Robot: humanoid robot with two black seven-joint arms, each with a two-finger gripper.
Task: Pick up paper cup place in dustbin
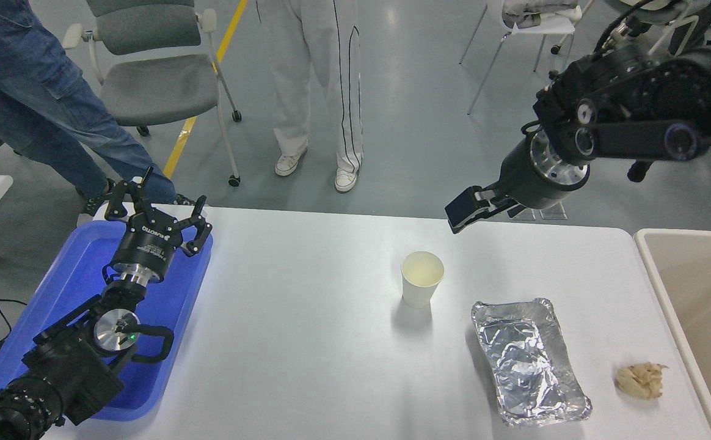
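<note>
Paper cup (422,278) stands upright, centre of frame, on the bench (306,342), untouched. Right tool (462,214) hangs upper right of it, above the far bench edge, apart from the cup; opening can't tell from this angle. Left tool (154,211) parked lower left over blue tray (80,269), fingers spread wide. Dustbin (655,269) at right edge. Risk: light empty cup tips if a finger clips the rim on descent; foil tray (529,360) just beside crowds the approach.

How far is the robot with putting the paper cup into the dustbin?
Nothing is finished. The paper cup stands upright on the white table, untouched. The right end effector hangs above the table's far edge, beyond the cup, holding nothing. Reaching down, gripping, carrying to the dustbin at the right and releasing all remain.
</note>
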